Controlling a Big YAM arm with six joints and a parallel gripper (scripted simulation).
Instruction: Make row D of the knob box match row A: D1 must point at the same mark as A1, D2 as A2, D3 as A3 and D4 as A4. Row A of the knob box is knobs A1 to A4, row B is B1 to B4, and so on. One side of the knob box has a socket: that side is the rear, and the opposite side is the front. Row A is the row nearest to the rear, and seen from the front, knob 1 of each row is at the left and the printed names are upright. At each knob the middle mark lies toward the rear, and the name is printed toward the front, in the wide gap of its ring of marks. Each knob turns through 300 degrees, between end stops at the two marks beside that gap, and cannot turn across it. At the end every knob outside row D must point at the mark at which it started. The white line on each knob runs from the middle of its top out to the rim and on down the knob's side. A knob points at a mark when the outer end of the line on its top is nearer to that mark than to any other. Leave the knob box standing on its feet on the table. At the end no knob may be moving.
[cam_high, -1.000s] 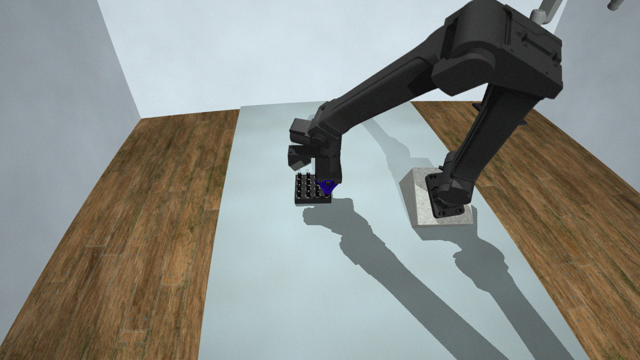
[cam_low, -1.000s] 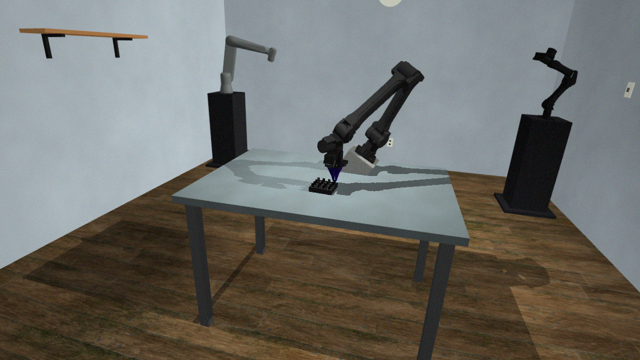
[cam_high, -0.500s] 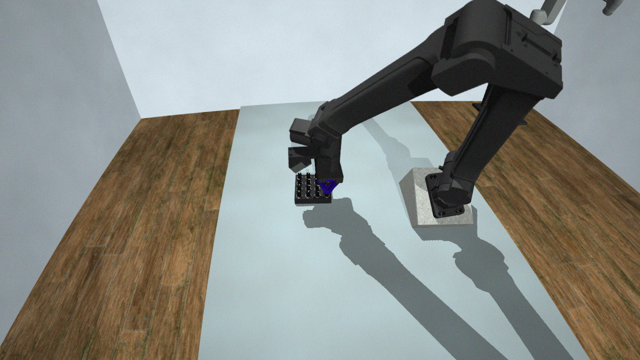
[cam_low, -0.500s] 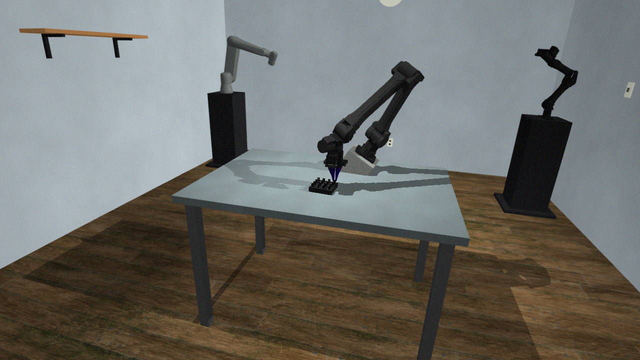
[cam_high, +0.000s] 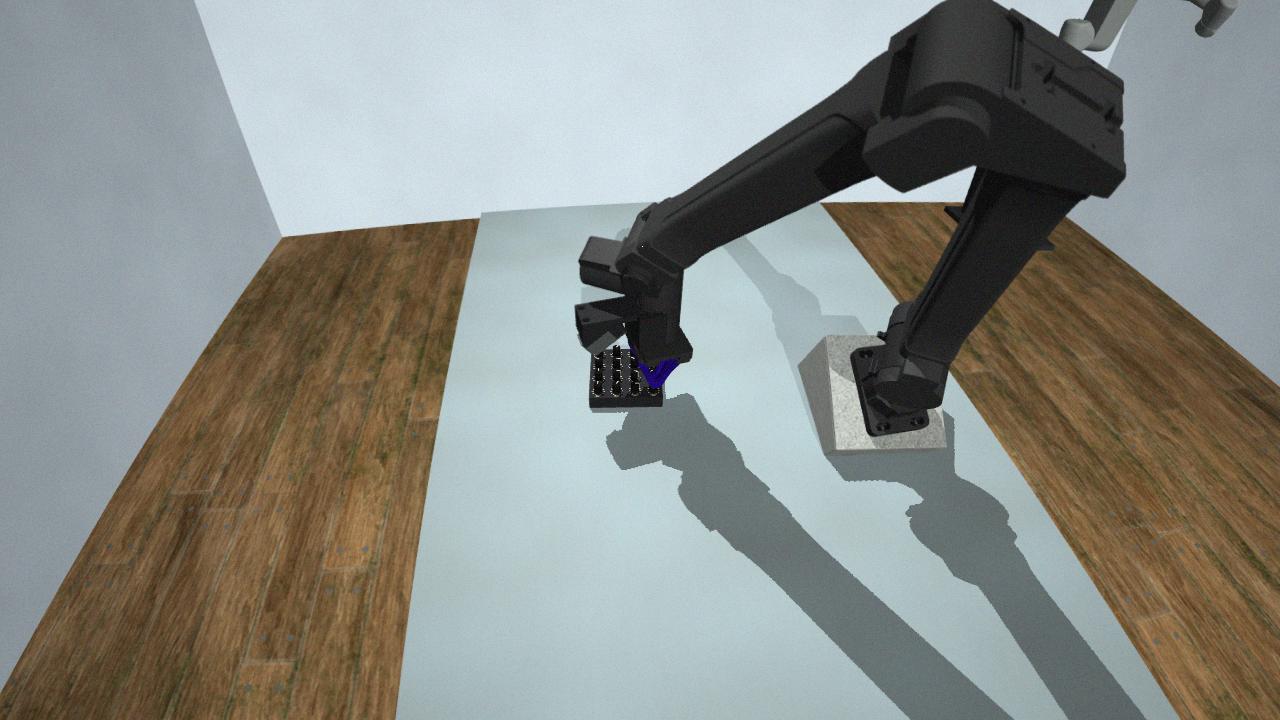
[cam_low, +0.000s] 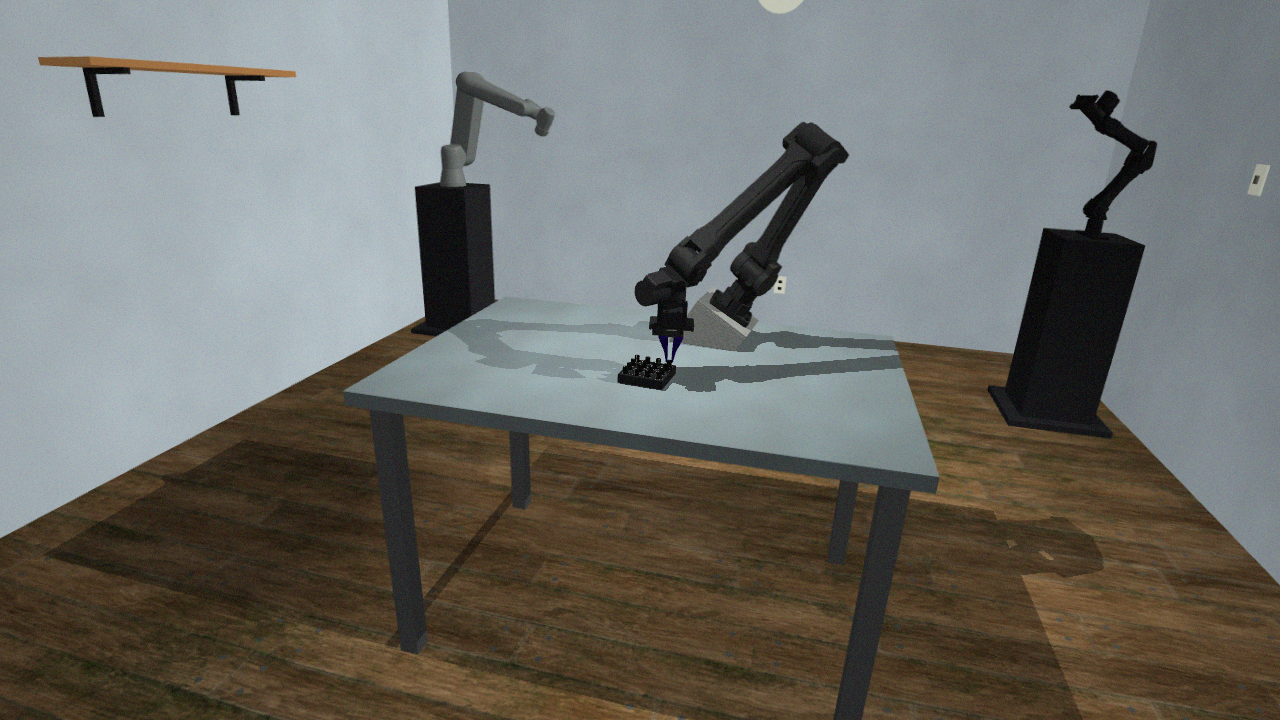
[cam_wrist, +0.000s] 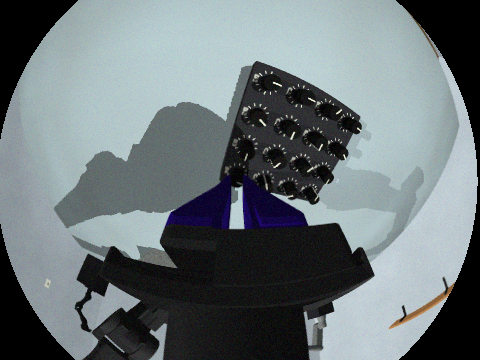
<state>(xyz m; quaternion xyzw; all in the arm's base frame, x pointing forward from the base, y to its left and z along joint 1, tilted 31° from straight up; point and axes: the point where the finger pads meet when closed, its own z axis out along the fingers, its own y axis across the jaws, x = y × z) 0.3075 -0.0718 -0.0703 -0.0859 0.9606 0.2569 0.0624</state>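
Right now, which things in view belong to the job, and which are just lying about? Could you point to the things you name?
Job:
- knob box (cam_high: 625, 402) (cam_low: 643, 383) (cam_wrist: 280, 106)
- gripper (cam_high: 656, 385) (cam_low: 669, 360) (cam_wrist: 237, 181)
- table (cam_high: 519, 537) (cam_low: 537, 394) (cam_wrist: 150, 50)

Not involved:
- grey arm (cam_high: 1078, 34) (cam_low: 465, 116) (cam_wrist: 318, 330)
- distant black arm (cam_low: 1139, 159) (cam_wrist: 79, 306)
- wall shelf (cam_low: 179, 67) (cam_wrist: 425, 306)
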